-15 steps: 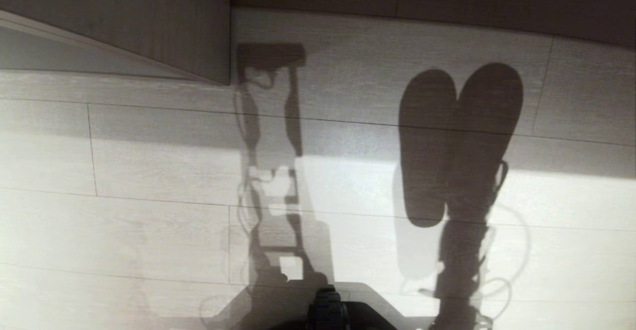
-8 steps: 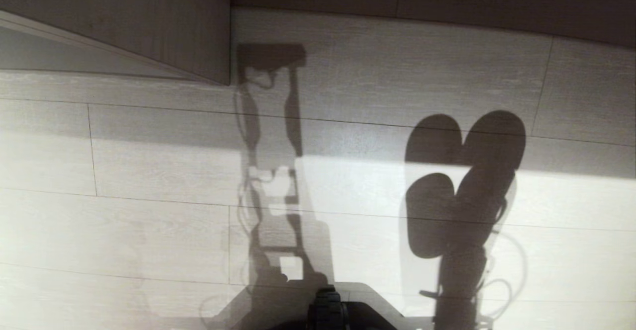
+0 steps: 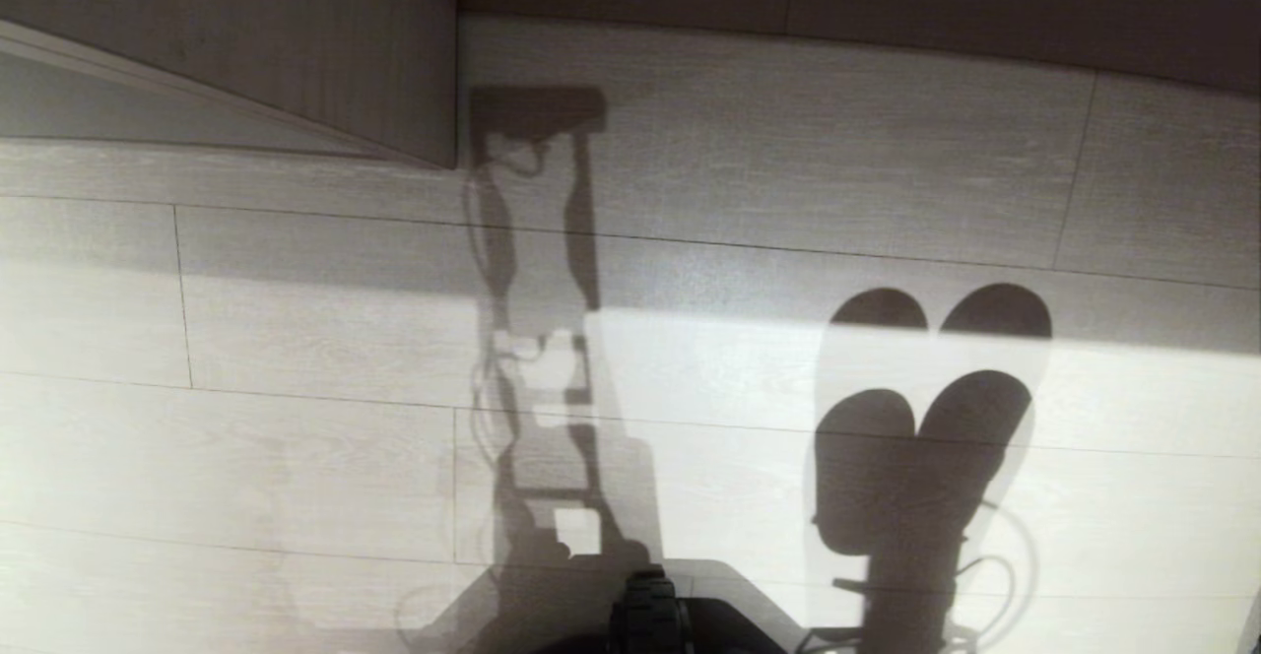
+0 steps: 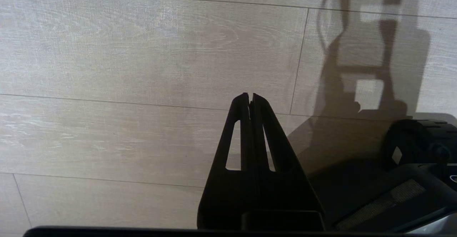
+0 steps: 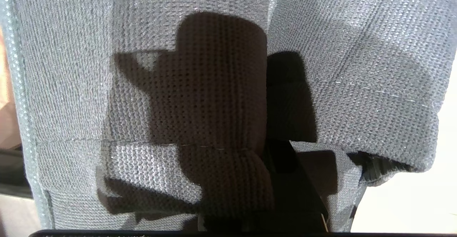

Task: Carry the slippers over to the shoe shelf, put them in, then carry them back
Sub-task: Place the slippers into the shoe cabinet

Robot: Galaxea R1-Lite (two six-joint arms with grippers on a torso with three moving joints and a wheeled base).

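1. Head view: neither arm in frame. Only shadows on the floor – a twin rounded slipper shadow at right and the robot's own outline in the middle. Wood-grain panel at upper left, possibly part of the shoe shelf; cannot tell for certain.
2. Left wrist view: left end effector closed tip to tip, gripping nothing, hanging above bare floor planks with the robot base off to one side. Idle.
3. Right wrist view: the slippers right up against the right end effector, knitted grey fabric filling almost everything ahead of it. Pinched nearly fully closed on thin fabric near the open edge – both slippers apparently carried together, clear of the floor.
4. Handling, as a judgement: light, soft and floppy, likely to sag and swing below the grip. Knit not slippery, nothing fragile. Best hold at the doubled edges of the uppers, deep between the fingers, so neither slipper slides out.
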